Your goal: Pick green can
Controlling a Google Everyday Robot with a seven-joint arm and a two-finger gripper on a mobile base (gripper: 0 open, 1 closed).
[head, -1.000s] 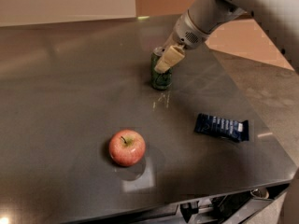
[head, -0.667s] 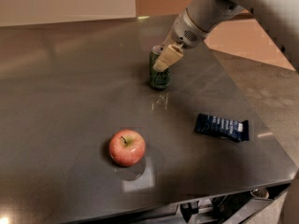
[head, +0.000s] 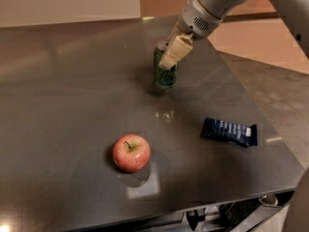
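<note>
The green can (head: 166, 77) is held upright just above the dark table (head: 72, 81), at the back middle. It is dark green with pale markings and a silver top. My gripper (head: 169, 57) comes down from the upper right and sits right at the can, its cream pad covering the can's upper right side. The can's base looks to be just off the table.
A red apple (head: 131, 152) lies at the front middle of the table. A dark blue snack bar (head: 229, 132) lies at the right. The table's right edge runs diagonally past it and the front edge is just below the apple.
The can has been lifted a little. My gripper stays at the can's upper part, perhaps a touch higher. The apple and snack bar have not moved.
</note>
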